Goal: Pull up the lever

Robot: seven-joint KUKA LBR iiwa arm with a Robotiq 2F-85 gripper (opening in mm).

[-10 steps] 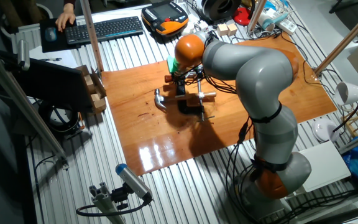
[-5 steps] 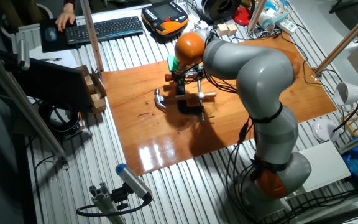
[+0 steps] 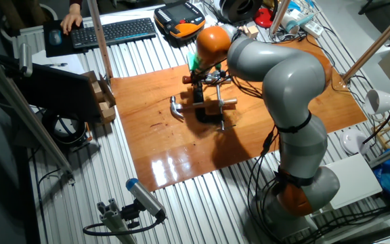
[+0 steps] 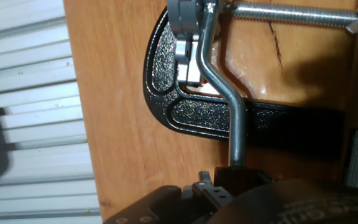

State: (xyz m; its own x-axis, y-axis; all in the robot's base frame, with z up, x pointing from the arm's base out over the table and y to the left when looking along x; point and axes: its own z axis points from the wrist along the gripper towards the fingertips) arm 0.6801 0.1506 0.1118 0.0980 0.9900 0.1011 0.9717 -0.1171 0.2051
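Note:
A black C-shaped clamp [image 3: 205, 112] lies on the wooden board [image 3: 161, 146]. In the hand view the clamp [image 4: 191, 115] curves across the middle, with its long threaded screw [image 4: 291, 12] along the top. The lever [image 4: 219, 78], a thin silver crossbar, runs from the screw's head down to my gripper [image 4: 235, 171], which looks shut on its lower end. In the fixed view my gripper [image 3: 202, 80] hangs over the clamp's far end, and the lever [image 3: 212, 78] shows only as a small silver glint. The hammer [image 3: 176, 108] lies by the clamp.
Wooden blocks [image 3: 103, 102] sit at the board's left edge. A keyboard [image 3: 110, 30], a teach pendant [image 3: 178, 19] and a person's hand [image 3: 72, 17] are at the back. A lamp [image 3: 381, 102] stands at the right. The slatted metal table [image 4: 30, 124] borders the board.
My hand has moved a little back and to the right. The clamp and hammer have shifted slightly right with it.

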